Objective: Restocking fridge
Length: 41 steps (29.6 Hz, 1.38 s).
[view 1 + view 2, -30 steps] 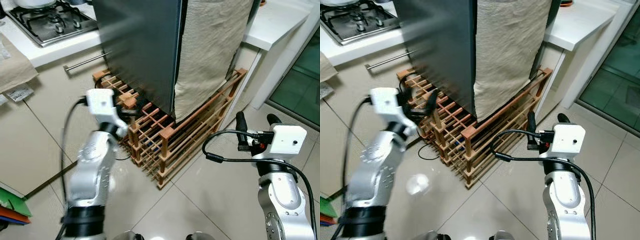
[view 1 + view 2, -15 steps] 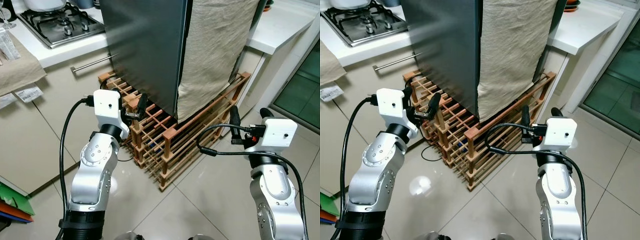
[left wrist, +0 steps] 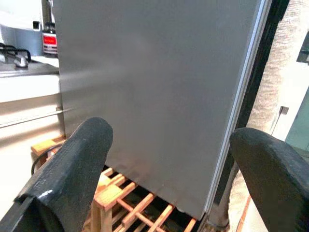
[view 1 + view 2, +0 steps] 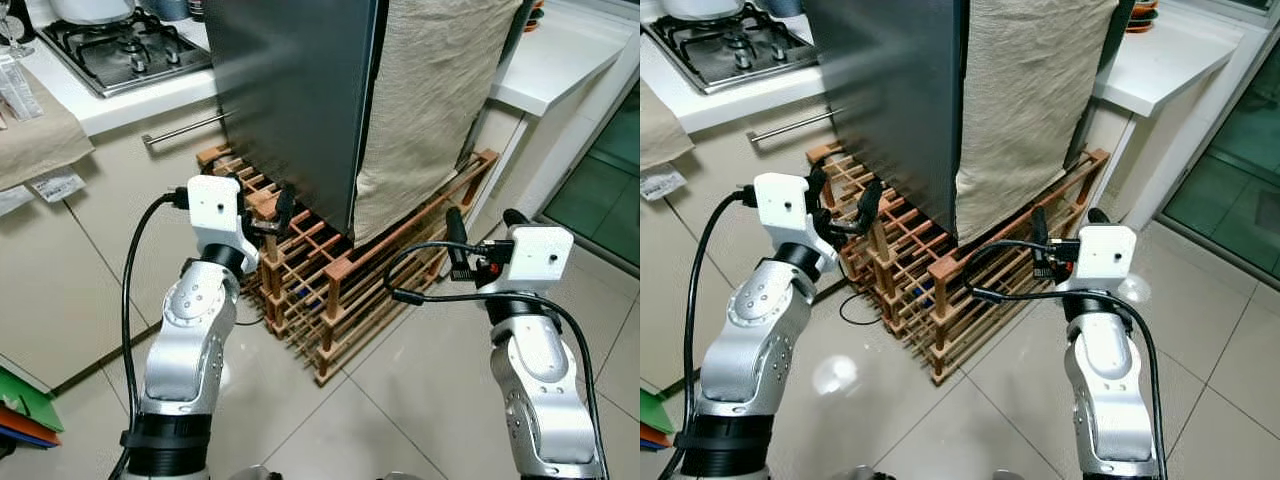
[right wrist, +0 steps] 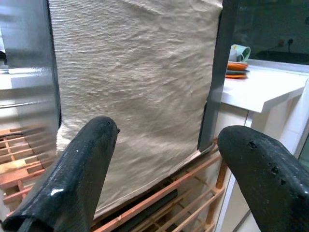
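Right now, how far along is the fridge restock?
Early stage. Done: the robot stands facing the fridge on its wooden rack. In hand: nothing; the left gripper hovers open near the fridge's lower corner, and the right gripper is open, raised toward the beige cloth draped over the fridge. Left: the fridge looks closed, and no groceries are visible to load.

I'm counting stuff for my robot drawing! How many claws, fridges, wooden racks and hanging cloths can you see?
Claws: 2, the left claw and the right claw
Fridge: 1
Wooden rack: 1
Cloth hanging on the fridge: 1
Total: 5
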Tool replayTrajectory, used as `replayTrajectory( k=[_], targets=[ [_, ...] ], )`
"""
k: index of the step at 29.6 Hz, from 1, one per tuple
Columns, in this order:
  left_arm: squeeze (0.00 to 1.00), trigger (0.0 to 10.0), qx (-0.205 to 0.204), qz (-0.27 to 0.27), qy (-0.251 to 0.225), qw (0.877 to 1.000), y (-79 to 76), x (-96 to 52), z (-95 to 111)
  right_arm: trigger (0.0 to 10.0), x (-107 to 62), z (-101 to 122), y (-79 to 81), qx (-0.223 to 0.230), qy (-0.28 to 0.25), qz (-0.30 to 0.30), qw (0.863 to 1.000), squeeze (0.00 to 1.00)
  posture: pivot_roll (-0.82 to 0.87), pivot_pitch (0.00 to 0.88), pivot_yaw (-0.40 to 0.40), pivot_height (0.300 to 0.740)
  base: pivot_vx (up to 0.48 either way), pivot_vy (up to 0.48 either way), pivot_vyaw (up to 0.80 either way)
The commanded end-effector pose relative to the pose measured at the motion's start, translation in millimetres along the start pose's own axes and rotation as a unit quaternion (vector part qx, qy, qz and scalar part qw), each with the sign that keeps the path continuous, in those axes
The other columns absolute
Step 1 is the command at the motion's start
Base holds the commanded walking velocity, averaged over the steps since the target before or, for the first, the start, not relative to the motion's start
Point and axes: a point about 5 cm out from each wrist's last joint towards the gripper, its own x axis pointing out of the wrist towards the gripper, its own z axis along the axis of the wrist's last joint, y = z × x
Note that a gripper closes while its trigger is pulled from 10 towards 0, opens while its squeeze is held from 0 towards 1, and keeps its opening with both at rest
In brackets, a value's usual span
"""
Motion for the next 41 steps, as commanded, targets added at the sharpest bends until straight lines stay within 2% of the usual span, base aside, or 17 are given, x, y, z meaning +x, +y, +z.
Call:
replayTrajectory(
  k=[1,5,15,22,26,28,30,35,41],
  targets=[
    [0.0,10.0,-0.006,-0.001,0.007,1.0,-2.6,1.7,-2,10.0,1.6,1,-1.9,-0.002,-0.004,0.001,1.0,0.07,-0.1,0.0,0.011,0.74,0.266,-0.398,0.0],
    [0.0,10.0,-0.002,0.007,0.005,1.0,-2.0,2.3,-3,10.0,1.9,0,-3.5,-0.005,-0.004,0.0,1.0,0.08,-0.1,0.0,0.011,0.74,0.322,-0.345,0.0],
    [0.0,10.0,0.017,0.001,0.003,1.0,-4.3,6.0,-4,10.0,2.1,-1,-4.0,-0.009,-0.002,0.002,1.0,0.08,-0.11,0.0,0.009,0.74,0.0,0.0,0.0],
    [0.0,10.0,-0.011,-0.011,-0.018,1.0,-6.5,5.9,1,10.0,1.9,-2,-3.7,-0.01,-0.003,0.003,1.0,0.08,-0.12,0.0,0.012,0.74,0.249,0.0,0.0],
    [0.0,10.0,-0.033,0.015,-0.034,0.999,-0.4,4.6,7,10.0,0.7,7,-3.2,-0.019,-0.03,0.007,0.999,0.08,-0.12,0.0,0.012,0.74,0.416,0.145,0.0],
    [0.0,10.0,-0.034,0.026,-0.057,0.997,2.0,2.1,14,10.0,-5.5,27,-8.9,-0.056,-0.086,-0.009,0.995,0.09,-0.12,0.0,0.012,0.74,0.379,0.292,0.0],
    [0.0,10.0,-0.021,0.018,-0.077,0.997,0.5,0.1,22,10.0,-13.7,37,-6.9,-0.07,-0.108,0.002,0.992,0.09,-0.12,0.0,0.006,0.74,0.36,0.315,0.0],
    [0.0,10.0,-0.001,-0.003,-0.098,0.995,-4.0,-3.7,32,10.0,-28.4,37,-8.5,-0.086,-0.105,-0.005,0.991,0.07,-0.12,0.0,0.006,0.74,0.335,0.343,0.0],
    [0.0,10.0,-0.005,0.001,-0.104,0.995,-4.3,-3.1,34,10.0,-21.3,32,-12.2,-0.083,-0.096,-0.021,0.992,0.07,-0.12,0.0,0.009,0.74,0.241,0.209,0.0]
  ],
)
